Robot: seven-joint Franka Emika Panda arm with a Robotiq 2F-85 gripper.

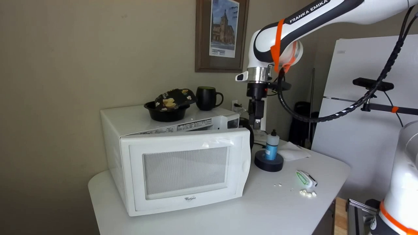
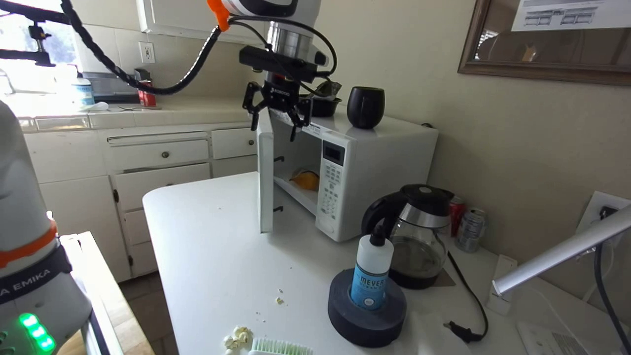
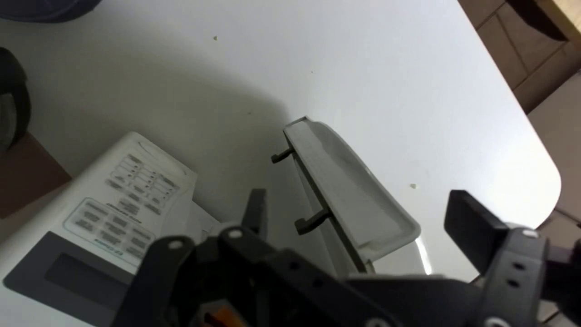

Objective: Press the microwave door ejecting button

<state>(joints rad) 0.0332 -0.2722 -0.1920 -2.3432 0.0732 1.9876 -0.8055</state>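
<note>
The microwave (image 2: pixel 394 158) is set on the white surface (image 2: pixel 212 217), and its door (image 1: pixel 186 172) is swung partly open. In an exterior view, the front face of the door is presented, with the maker's badge (image 1: pixel 190 198) on its lower part; most of the control panel (image 2: pixel 329 190) is covered by it. In an exterior view, the door is seen edge-on, and the panel, the cavity (image 2: pixel 300 153) and an orange-yellow object (image 2: pixel 306 180) inside are exposed. In the wrist view, the door is observed from above, and two dark latch hooks (image 3: pixel 313 222) are clearly displayed.

The claw (image 2: pixel 273 132) is suspended near the top of the door. Its fingers (image 3: pixel 472 227) are spread wide, as is shown in the wrist view and in an exterior view; where the arm (image 1: pixel 307 22) is seen at greater length, the claw is turned side-on and its spacing cannot be determined. Contact with the door cannot be confirmed.

A black mug (image 2: pixel 365 107) and a black bowl (image 1: pixel 167 113) bearing a tilted packet (image 1: pixel 176 98) are supported on top of the microwave in both exterior views. Two cans (image 2: pixel 472 229) are revealed in an exterior view, just behind the glass kettle (image 2: pixel 419 241).
</note>
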